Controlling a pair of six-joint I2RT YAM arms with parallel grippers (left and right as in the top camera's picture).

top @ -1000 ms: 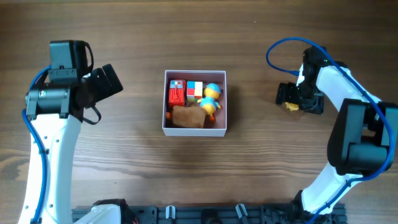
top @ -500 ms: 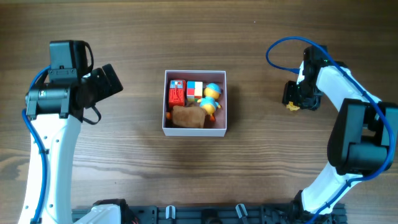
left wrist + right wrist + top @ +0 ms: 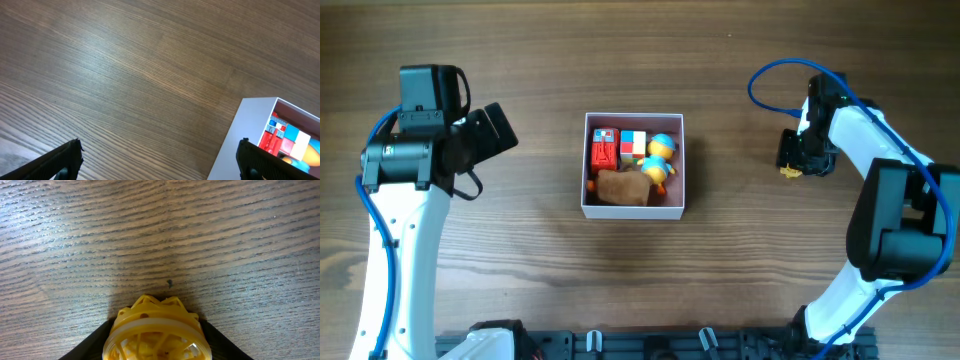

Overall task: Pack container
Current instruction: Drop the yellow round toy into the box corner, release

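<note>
While closed tight around a yellow toy (image 3: pixel 156 332), right gripper (image 3: pixel 794 160) with bare wood-grain table (image 3: pixel 150 230) ahead and to both sides. Toy of glossy plastic openwork, round, crown-like along the top, flanked by black fingers (image 3: pixel 97 345). Left gripper (image 3: pixel 159 157) spread wide, nothing held, tips at the lower corners of its view, open tabletop between them. Container (image 3: pixel 633 211) mid-table, well apart from both arms: square, shallow, matte white walls, pink inside. Packed close together within: ribbed red block (image 3: pixel 604 152), white-red-blue cube (image 3: pixel 633 144), yellow-and-blue duck figures (image 3: pixel 660 150), brown fuzzy lump (image 3: pixel 620 187).
</note>
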